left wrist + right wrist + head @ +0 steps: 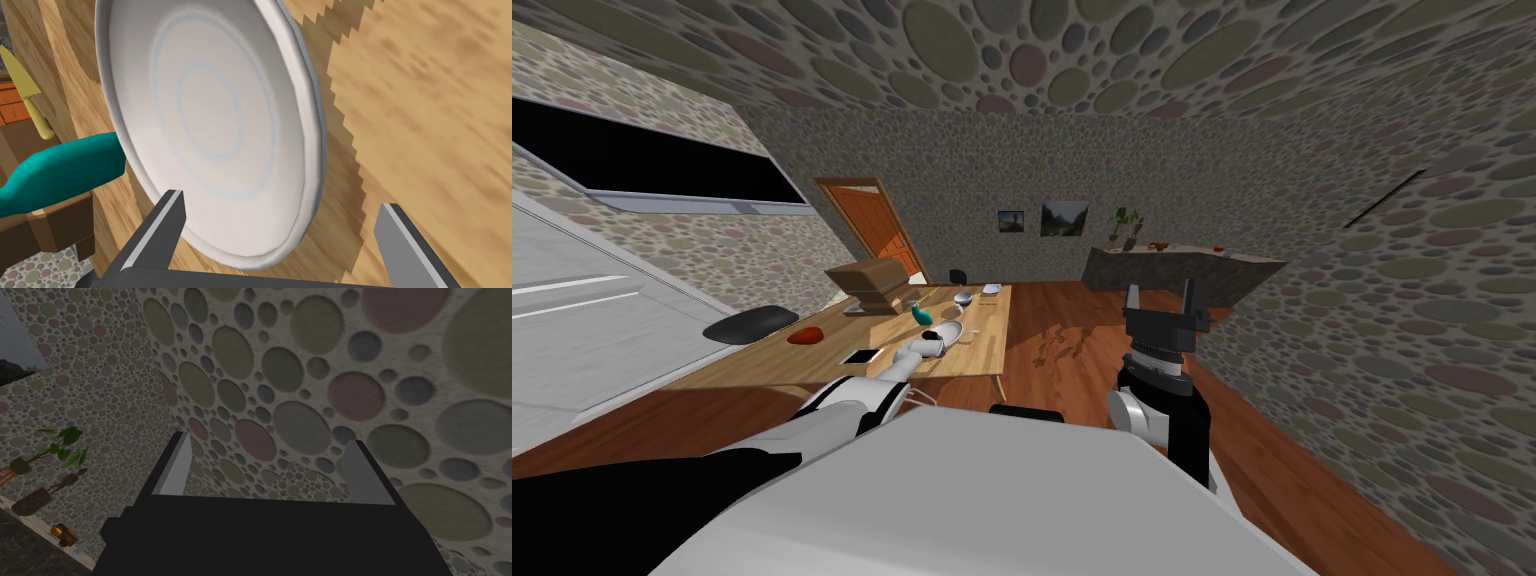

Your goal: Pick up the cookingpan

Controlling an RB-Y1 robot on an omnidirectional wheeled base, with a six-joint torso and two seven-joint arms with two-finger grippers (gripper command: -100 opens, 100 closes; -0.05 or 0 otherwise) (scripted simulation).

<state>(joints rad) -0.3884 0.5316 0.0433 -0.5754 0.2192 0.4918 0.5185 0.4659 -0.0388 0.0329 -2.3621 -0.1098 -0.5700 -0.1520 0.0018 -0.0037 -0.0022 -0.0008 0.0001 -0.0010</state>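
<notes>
The cooking pan [215, 125] is white and round, and it lies on the wooden table [430, 125]. In the head view the pan [946, 334] sits near the table's right edge, a teal object standing just behind it. My left gripper [280, 201] is open right at the pan. The pan's near rim lies between its fingers [167, 220], with one finger over the pan's inside and the other beyond the rim. My right gripper [1165, 298] is raised beside the table, open and holding nothing.
A yellow-handled knife [30, 95] lies past the teal object. On the table [812, 365] are a cardboard box [867, 280], a red object [805, 336], a black oval [750, 322], a white card [861, 356] and a small bowl [963, 298]. A counter with plants [1172, 265] stands by the far wall.
</notes>
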